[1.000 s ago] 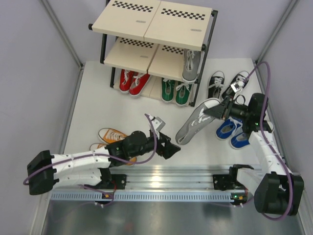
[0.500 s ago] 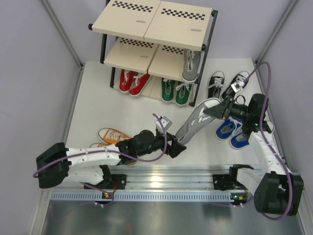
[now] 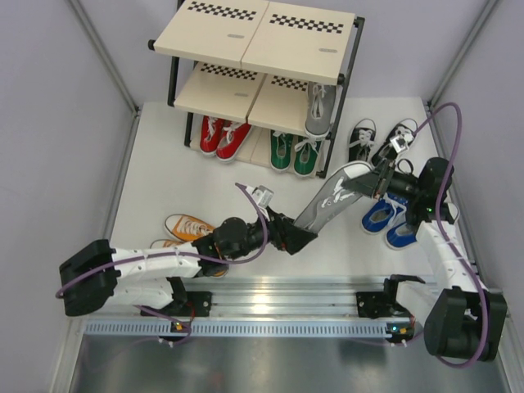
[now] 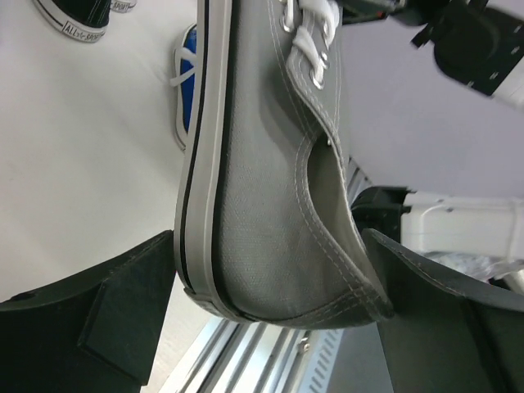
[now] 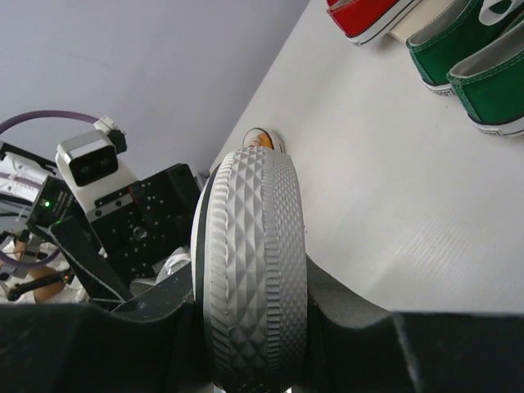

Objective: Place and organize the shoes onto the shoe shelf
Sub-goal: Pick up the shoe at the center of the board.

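Left claw (image 3: 304,237) jaws apart, straddling heel of grey shoe (image 3: 329,202), aloft near of the shoe shelf (image 3: 246,37), right of centre. Right claw (image 3: 366,186) clamped on its toe. Step: likely handover between arms. Next: left must close on heel before right releases.

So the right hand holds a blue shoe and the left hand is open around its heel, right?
Not blue: the top view shows the right hand holds a grey shoe, and the left hand is open around its heel.
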### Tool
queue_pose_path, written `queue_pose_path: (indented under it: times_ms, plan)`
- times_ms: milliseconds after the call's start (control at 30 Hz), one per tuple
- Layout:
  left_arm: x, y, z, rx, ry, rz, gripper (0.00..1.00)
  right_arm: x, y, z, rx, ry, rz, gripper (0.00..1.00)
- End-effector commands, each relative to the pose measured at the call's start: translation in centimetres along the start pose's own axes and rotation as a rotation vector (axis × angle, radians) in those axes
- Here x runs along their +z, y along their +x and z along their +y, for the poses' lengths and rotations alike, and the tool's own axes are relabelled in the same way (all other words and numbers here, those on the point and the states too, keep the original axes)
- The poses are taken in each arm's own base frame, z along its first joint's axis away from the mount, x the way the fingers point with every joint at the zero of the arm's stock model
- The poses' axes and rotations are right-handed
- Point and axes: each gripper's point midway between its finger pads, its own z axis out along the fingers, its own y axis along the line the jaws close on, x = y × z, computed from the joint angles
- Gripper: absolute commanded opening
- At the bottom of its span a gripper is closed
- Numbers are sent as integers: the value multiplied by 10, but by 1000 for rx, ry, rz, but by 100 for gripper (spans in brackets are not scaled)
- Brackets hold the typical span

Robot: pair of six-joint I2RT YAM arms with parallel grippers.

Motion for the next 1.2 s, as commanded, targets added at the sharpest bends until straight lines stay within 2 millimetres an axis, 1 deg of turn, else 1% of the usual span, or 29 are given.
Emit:
queue_pose_path:
  times_ms: [0,67,100,200,367,500,567,633,700,767,800,833,967,1033,1133,1167]
  plan:
    - [-6,-43,-27,-127,103,-169,96,-5,-7,24,-99,-78,-3,0]
    - [-10,-47,-21,-156,82,-198,96,-5,-7,28,-115,-90,-4,0]
    - [-13,-51,-23,-167,86,-212,96,-5,-7,29,-111,-91,-5,0]
    - [-16,-51,-22,-180,86,-211,96,-5,-8,29,-109,-91,-8,0]
    - [-15,-42,-23,-186,95,-162,94,-5,-9,30,-111,-96,-9,0]
    - [-17,-31,-25,-173,115,-101,96,-6,-11,31,-102,-99,-13,0]
    - [-19,-29,-25,-165,117,-84,96,-6,-12,31,-104,-101,-15,0]
    - [-23,-23,-32,-153,160,-46,97,-6,-13,31,-99,-103,-15,0]
    - [-25,-23,-38,-144,189,-32,98,-5,-14,30,-92,-105,-16,0]
    - [-26,-19,-44,-133,220,1,98,-5,-15,29,-89,-105,-17,0]
    - [-25,-16,-44,-122,221,14,98,-4,-15,28,-83,-104,-16,0]
    - [-25,-17,-50,-115,242,27,98,-4,-15,27,-82,-104,-15,0]
    - [-17,-9,-45,-93,225,61,98,-5,-14,28,-83,-104,-16,0]
    - [-14,-9,-40,-81,206,53,98,-5,-14,28,-83,-103,-17,0]
    - [-10,-14,-31,-83,157,22,95,-5,-13,27,-83,-104,-15,0]
    - [-9,-15,-29,-85,143,13,93,-5,-12,27,-85,-102,-16,0]
